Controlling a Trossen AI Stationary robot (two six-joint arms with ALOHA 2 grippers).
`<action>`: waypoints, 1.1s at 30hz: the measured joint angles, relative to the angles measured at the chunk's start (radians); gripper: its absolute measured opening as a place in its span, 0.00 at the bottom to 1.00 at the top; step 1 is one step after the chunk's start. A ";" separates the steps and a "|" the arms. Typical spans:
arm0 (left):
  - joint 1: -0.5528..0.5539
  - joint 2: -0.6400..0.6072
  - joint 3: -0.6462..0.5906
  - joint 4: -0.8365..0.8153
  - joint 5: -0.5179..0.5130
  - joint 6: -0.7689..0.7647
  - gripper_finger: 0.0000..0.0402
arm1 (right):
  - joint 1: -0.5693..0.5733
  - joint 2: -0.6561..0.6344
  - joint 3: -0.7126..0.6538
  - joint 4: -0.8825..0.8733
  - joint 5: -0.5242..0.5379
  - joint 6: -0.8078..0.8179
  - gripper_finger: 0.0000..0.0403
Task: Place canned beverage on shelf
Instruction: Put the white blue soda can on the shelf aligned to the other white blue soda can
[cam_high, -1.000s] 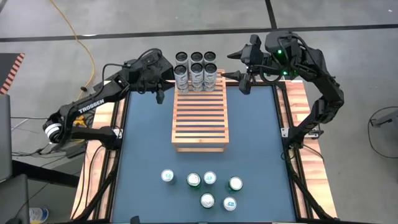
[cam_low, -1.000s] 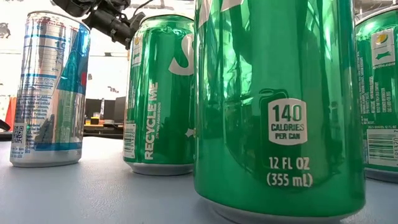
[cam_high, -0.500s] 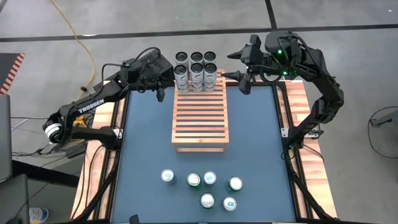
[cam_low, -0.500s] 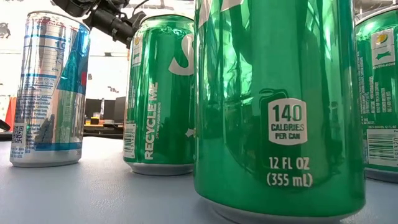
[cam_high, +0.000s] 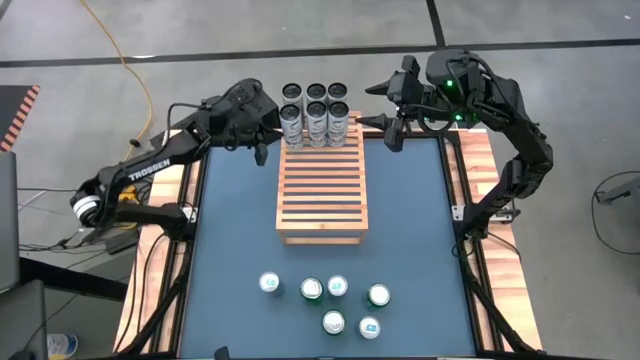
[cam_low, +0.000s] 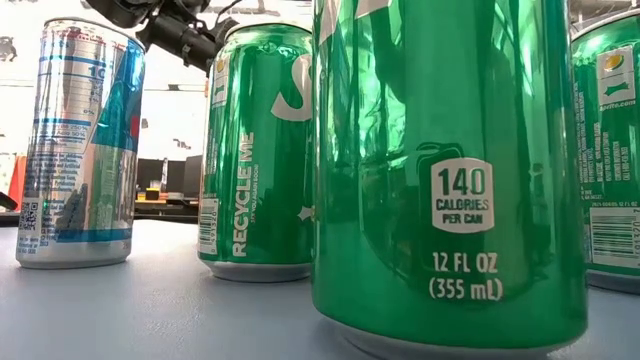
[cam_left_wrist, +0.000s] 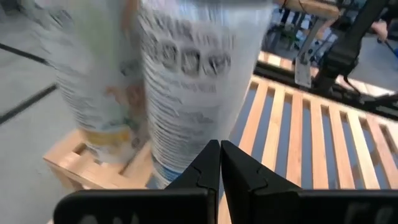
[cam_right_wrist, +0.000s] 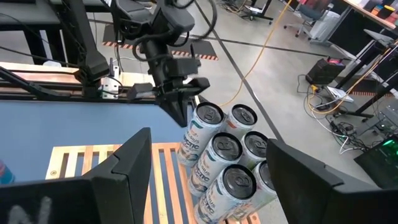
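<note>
The shelf (cam_high: 322, 190), a light wooden slatted rack, lies in the middle of the blue table. Several white canned beverages (cam_high: 316, 115) stand upright in two rows on its far end. My left gripper (cam_high: 260, 153) is shut, just off the shelf's far left corner. Its fingertips (cam_left_wrist: 220, 163) are low beside the corner can (cam_left_wrist: 186, 93). The right wrist view shows that gripper (cam_right_wrist: 182, 115) next to the same can (cam_right_wrist: 202, 127). My right gripper (cam_high: 362, 105) hangs open and raised beyond the far right corner, pointing at the cans, with nothing between its fingers. My left gripper's shut fingertips stand at the lower left wall (cam_left_wrist: 180, 158) of the corner can, coming nearly level from the table's left. The can stands upright on the slats. Whether the tips touch it, I cannot tell.
Several loose cans (cam_high: 330, 300) stand upright near the table's near edge, among them green cans (cam_low: 450, 170) and a silver-blue can (cam_low: 80, 145). The shelf's near slats (cam_high: 322, 215) are bare. Wooden borders (cam_high: 170, 250) run along the table's left and right sides.
</note>
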 joint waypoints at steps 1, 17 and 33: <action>-0.002 0.010 0.000 0.000 0.001 0.000 0.00 | 0.000 0.000 0.000 0.000 0.000 0.000 0.67; -0.003 0.078 0.000 0.028 -0.049 -0.011 0.00 | 0.000 0.000 0.000 -0.035 0.000 0.000 0.67; -0.002 0.073 0.000 0.051 -0.009 -0.073 0.00 | 0.000 0.000 0.000 -0.058 0.000 0.000 0.67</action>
